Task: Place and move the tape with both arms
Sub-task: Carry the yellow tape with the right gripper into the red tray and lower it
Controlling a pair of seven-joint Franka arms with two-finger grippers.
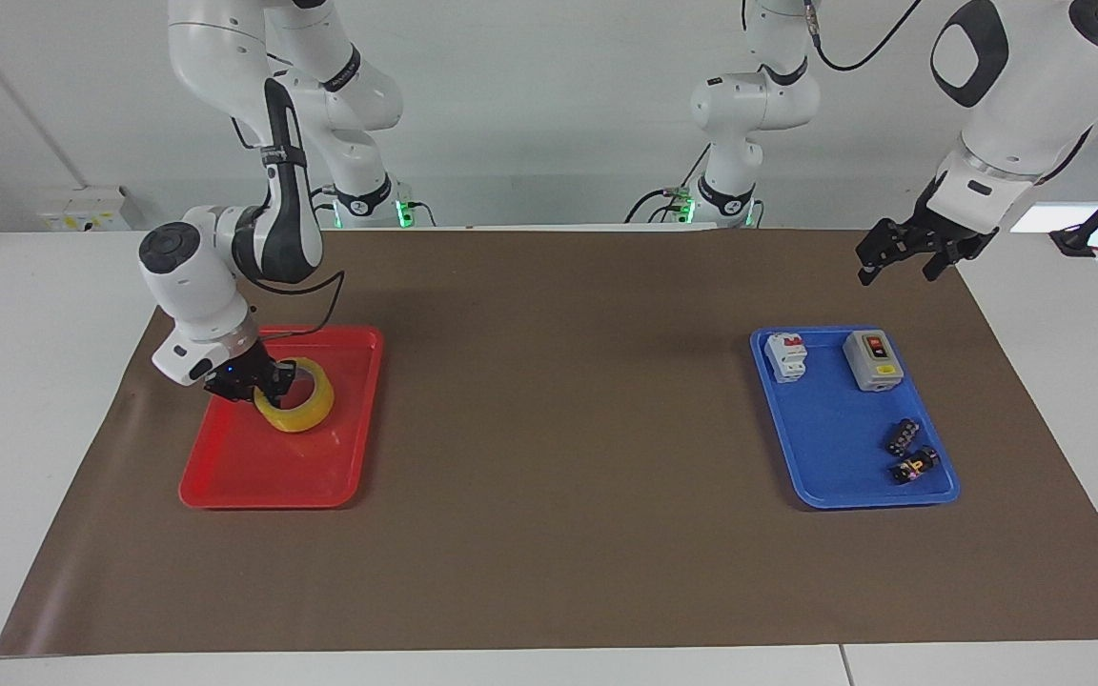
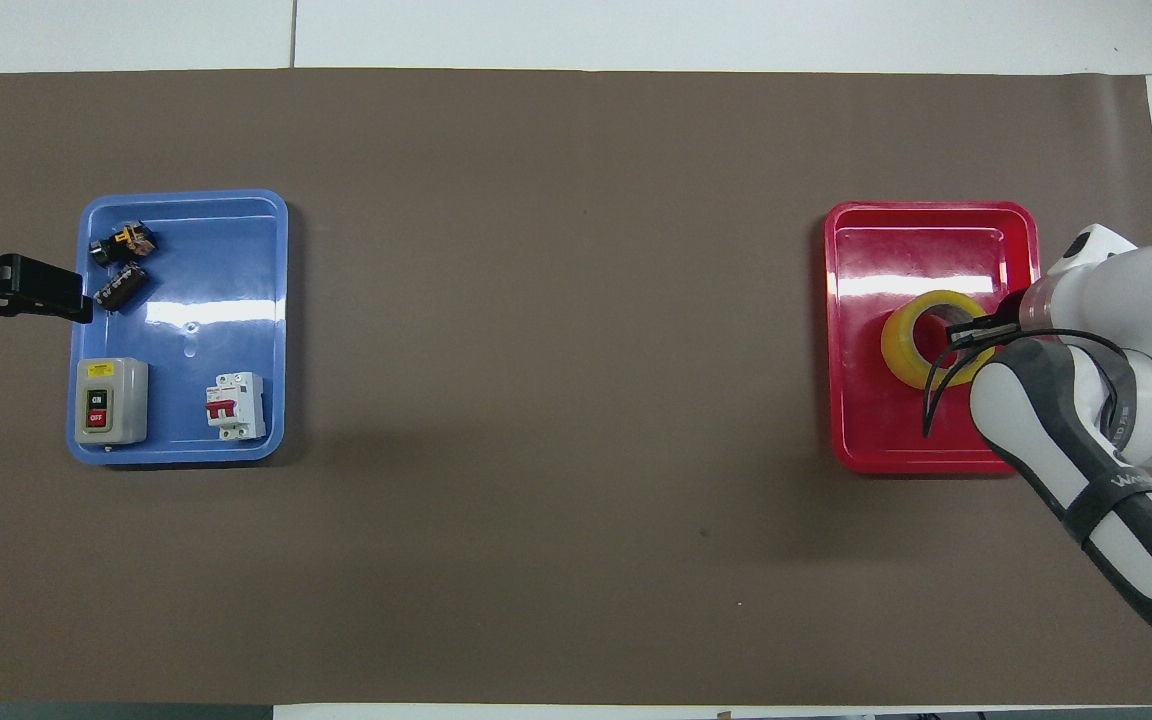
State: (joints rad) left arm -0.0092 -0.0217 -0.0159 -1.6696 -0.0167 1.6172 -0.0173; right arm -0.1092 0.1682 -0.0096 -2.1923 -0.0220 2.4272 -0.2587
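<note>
The yellow tape is a translucent roll, held tilted just over the red tray at the right arm's end of the table. My right gripper is shut on the roll's rim, one finger inside the core ring. The roll and the right gripper also show in the overhead view, over the tray. My left gripper is open and empty, up in the air over the mat beside the blue tray, where the left arm waits; the overhead view shows it too.
The blue tray holds a grey on/off switch box, a white circuit breaker and two small black connectors. A brown mat covers the table between the trays.
</note>
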